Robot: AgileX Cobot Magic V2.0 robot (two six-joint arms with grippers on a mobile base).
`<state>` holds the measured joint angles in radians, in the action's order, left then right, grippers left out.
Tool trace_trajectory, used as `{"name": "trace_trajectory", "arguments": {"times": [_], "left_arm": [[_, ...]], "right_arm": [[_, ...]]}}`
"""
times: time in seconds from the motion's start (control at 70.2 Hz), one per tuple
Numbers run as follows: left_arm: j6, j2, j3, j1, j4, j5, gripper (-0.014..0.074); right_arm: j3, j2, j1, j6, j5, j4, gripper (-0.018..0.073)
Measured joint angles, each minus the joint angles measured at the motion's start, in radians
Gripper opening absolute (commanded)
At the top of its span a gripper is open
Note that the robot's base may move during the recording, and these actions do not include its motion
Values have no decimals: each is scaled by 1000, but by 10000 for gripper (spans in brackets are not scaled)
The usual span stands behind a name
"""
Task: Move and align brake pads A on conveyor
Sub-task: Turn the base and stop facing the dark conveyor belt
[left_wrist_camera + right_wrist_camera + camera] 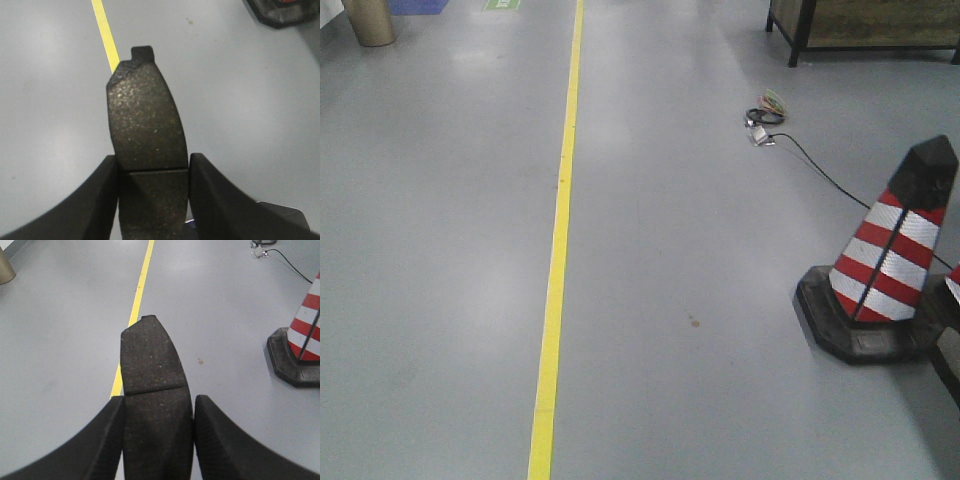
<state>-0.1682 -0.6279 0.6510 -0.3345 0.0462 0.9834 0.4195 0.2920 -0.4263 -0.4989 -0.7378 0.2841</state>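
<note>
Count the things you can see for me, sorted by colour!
Dark grey brake pads: 2, one in the left gripper (pad), one in the right gripper (pad)
Red-and-white traffic cones: 2
Yellow floor line: 1
Total: 5

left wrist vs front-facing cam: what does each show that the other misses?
Only the left wrist view: a brake pad clamped between the left gripper jaws, held above the floor. Only the front-facing view: a whole traffic cone, a black cable, a wooden crate. Both: grey floor and yellow floor line.
</note>
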Motion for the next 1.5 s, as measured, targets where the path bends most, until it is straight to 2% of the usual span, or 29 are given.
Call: {"name": "trace_trajectory", "arguments": {"times": [1.496], "left_arm": [[0, 0, 0, 0, 3, -1, -6]], "right_arm": [[0, 0, 0, 0, 1, 0, 39]]}}
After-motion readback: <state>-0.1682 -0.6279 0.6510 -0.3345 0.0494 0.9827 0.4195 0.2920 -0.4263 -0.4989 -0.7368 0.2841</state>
